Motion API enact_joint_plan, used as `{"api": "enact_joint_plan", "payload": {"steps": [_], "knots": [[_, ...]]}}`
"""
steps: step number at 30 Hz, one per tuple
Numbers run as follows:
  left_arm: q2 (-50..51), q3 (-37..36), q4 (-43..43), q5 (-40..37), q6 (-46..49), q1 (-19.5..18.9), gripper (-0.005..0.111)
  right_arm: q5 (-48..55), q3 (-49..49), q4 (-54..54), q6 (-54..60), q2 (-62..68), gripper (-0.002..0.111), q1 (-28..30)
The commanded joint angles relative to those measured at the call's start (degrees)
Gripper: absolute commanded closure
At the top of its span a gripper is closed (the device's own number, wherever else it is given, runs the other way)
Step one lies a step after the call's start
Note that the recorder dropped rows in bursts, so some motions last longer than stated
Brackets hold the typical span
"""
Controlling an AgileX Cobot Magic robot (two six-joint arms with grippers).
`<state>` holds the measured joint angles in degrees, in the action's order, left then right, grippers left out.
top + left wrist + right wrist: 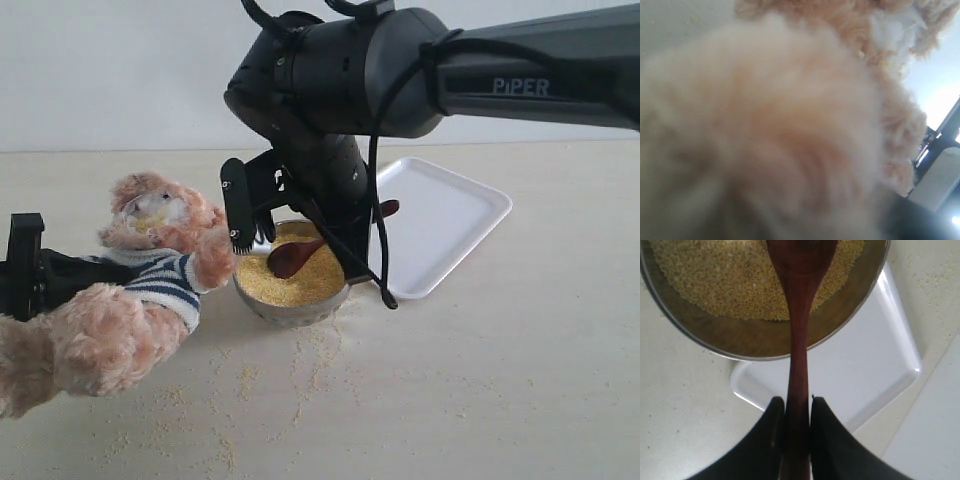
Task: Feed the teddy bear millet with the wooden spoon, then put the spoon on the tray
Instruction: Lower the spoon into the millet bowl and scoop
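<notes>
The teddy bear [150,265] leans half upright at the left, muzzle turned toward the steel bowl [290,312]. My left gripper [25,270] is at its front, shut on the bear; in the left wrist view mostly its fur [790,125] shows. The wooden spoon [290,258] hangs with its oval bowl just over the millet [305,285]. My right gripper [798,407] is shut on the handle of the spoon [799,315], above the near edge of the white tray [865,370]. The millet [715,280] fills the bowl [855,315].
The tray [450,220] lies right behind the bowl, at the right. Loose millet specks [300,370] are scattered on the table in front of the bowl and the bear. The right arm's dark body [340,80] hangs over the bowl.
</notes>
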<state>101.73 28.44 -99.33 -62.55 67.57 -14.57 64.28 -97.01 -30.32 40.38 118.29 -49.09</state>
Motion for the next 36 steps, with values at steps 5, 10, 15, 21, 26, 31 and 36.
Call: {"api": "enact_joint_plan", "payload": {"steps": [5,10,15,21,26,31,36], "knots": [[0.11,0.28,-0.61,-1.93,0.37,-0.05,0.102,-1.55,-0.1,4.45,0.12,-0.26,0.109,-0.04],[0.11,0.28,-0.61,-1.93,0.37,-0.05,0.102,-1.55,-0.1,3.96,-1.05,-0.26,0.109,-0.04],[0.11,0.28,-0.61,-1.93,0.37,-0.05,0.102,-1.55,-0.1,3.96,-2.21,-0.47,0.109,-0.04],[0.11,0.28,-0.61,-1.93,0.37,-0.05,0.102,-1.19,-0.1,3.97,-2.61,-0.47,0.109,-0.04],[0.11,0.28,-0.61,-1.93,0.37,-0.05,0.102,-0.67,-0.1,3.97,-3.11,-0.47,0.109,-0.04],[0.11,0.28,-0.61,-1.93,0.37,-0.05,0.102,0.79,-0.23,4.17,-4.48,-0.47,0.109,0.61],[0.11,0.28,-0.61,-1.93,0.37,-0.05,0.102,1.7,-0.23,4.19,-4.49,-0.47,0.109,1.26]]}}
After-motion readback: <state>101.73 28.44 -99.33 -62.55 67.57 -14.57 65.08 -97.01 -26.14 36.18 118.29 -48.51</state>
